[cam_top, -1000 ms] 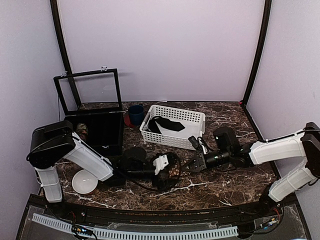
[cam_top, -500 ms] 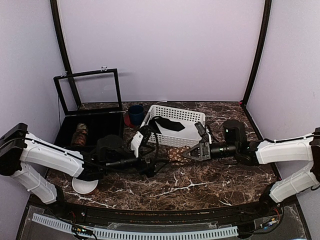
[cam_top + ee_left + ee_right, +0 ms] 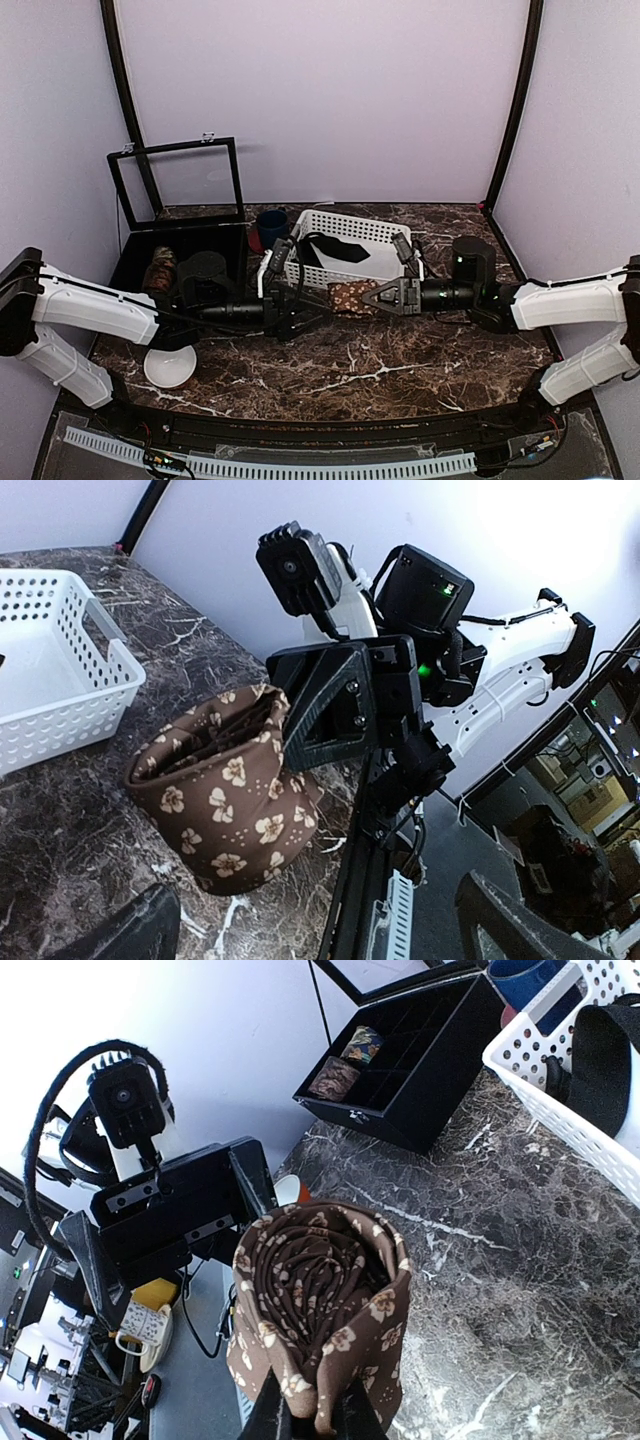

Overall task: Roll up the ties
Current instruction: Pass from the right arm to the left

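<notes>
Altogether one pinched tie [image 3: 320, 1300], two boxed ties [image 3: 335, 1078]

Robot lab cell: plain lilac walls [image 3: 330, 100], black frame poles [image 3: 515, 100], marble-pattern table [image 3: 420, 360].

Overhead view looks down; 2 wrist views closely share the tie [image 3: 228, 802].

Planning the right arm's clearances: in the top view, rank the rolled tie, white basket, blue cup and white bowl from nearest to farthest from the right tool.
1. rolled tie, pinched in the right tool.
2. white basket, just behind it.
3. blue cup, back left.
4. white bowl, near left.
</notes>
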### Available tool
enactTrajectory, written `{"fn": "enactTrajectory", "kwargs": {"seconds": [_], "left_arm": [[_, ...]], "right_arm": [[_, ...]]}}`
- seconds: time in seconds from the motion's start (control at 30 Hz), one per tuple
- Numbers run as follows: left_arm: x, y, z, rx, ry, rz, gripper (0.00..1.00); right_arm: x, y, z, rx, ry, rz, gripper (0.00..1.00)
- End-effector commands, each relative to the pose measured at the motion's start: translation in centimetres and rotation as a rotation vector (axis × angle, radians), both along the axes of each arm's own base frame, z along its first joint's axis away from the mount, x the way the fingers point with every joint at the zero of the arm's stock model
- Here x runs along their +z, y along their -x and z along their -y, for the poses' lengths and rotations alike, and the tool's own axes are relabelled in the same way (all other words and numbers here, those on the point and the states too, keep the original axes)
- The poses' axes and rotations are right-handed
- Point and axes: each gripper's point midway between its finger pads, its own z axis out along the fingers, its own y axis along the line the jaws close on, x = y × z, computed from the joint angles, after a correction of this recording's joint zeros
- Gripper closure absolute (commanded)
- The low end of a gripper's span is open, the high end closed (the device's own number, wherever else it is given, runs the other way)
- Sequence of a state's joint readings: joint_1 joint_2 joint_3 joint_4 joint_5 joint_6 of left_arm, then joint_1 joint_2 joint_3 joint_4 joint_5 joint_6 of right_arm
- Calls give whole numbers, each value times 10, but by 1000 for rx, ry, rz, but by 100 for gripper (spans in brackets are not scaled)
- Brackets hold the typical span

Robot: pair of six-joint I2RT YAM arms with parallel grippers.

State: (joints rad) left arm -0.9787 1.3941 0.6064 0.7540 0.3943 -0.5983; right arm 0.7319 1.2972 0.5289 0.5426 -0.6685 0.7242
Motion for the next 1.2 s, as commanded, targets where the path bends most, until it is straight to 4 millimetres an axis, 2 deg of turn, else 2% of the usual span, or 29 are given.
{"fn": "enactTrajectory", "kwargs": {"seconds": [0.0, 0.33, 0.67, 0.8, 0.97, 1.0, 1.03, 1.07, 1.1, 1.17], "left_arm": [[16, 0, 7, -36, 52, -37, 1], [-2, -23, -5, 94, -34, -9, 1], [6, -20, 6, 7, 18, -18, 1], [10, -17, -1, -3, 25, 10, 1], [11, -26, -20, -4, 44, -12, 1], [12, -28, -24, -2, 48, -13, 1], [11, -30, -26, 0, 45, -14, 1], [12, -30, -27, -2, 45, -13, 1], [13, -29, -27, -10, 46, -9, 1], [12, -28, -27, -19, 43, -8, 1]], "right_arm": [[34, 2, -9, 20, -68, 70, 100], [14, 8, -3, 20, 57, -66, 100], [18, 5, -6, 20, 61, -70, 100], [20, 5, -6, 20, 84, -95, 100], [20, 4, -7, 20, 86, -97, 100], [10, -49, 10, -297, 162, -25, 100], [18, -8, -6, -43, 100, -82, 76], [20, -3, -8, 33, 114, 79, 98], [21, -2, -8, 25, 107, 26, 100], [22, -2, -9, 27, 105, 25, 100]]}}
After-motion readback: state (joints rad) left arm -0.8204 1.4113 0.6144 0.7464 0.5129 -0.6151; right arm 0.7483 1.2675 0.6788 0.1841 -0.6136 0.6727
